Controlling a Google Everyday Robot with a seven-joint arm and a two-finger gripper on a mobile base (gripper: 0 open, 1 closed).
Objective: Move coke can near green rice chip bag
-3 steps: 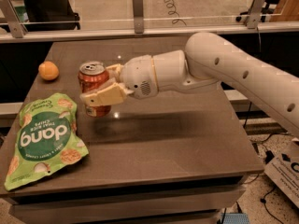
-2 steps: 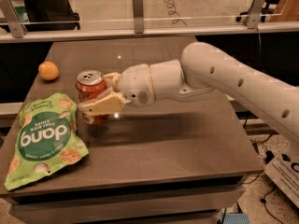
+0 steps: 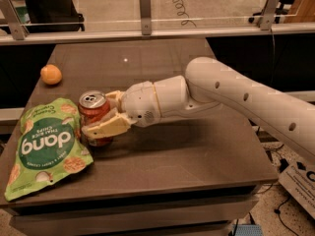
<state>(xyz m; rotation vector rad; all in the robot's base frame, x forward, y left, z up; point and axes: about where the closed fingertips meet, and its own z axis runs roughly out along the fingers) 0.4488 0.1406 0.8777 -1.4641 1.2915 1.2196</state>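
My fingers (image 3: 100,114) pinch the coke can (image 3: 91,108) from both sides, upright, left of the worktop's (image 3: 197,151) centre. The green rice chip bag (image 3: 47,149) lies flat at its 8 o'clock, just beside it; I judge only release remains.

1 orange (image 3: 51,74), 1 table (image 3: 197,151), 1 green rice chip bag (image 3: 47,149), 1 coke can (image 3: 91,113), 1 gripper (image 3: 97,113) clasping it

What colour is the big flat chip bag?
The flat snack bag is bright green, seen in the camera view; the gripper grips the red soda can beside it.
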